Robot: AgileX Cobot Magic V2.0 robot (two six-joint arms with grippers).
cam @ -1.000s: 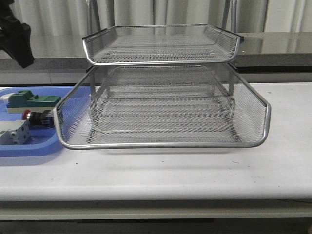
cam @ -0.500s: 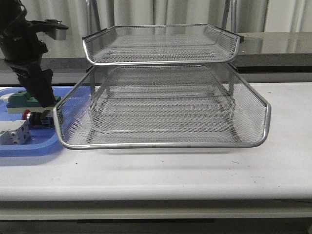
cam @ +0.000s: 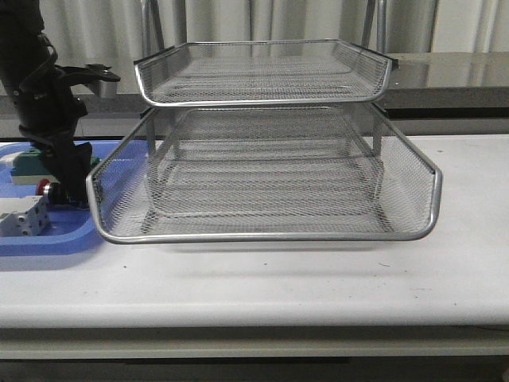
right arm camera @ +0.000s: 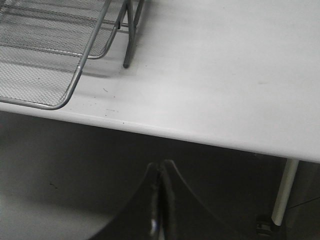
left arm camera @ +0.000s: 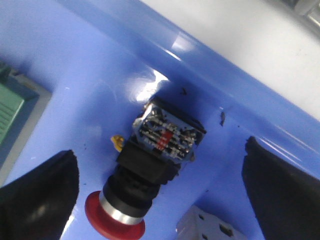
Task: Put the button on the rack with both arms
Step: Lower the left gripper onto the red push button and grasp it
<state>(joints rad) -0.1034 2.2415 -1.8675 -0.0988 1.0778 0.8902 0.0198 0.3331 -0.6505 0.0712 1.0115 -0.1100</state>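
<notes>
Jaws of left gripper (left arm camera: pixel 160 195): wide apart, holding nothing, one finger on each side of the button (left arm camera: pixel 145 177), not touching it. Half a second ago they stood higher; now lowered around it. Button: lying on its side in the blue tray (left arm camera: pixel 100 65), long axis crosswise to the jaws' opening line, red cap toward the wrist, contact block away. Jaws of right gripper (right arm camera: pixel 160 200): closed, empty, off the surface (right arm camera: pixel 225 75) edge, well apart from the rack (cam: pixel 262 175).
</notes>
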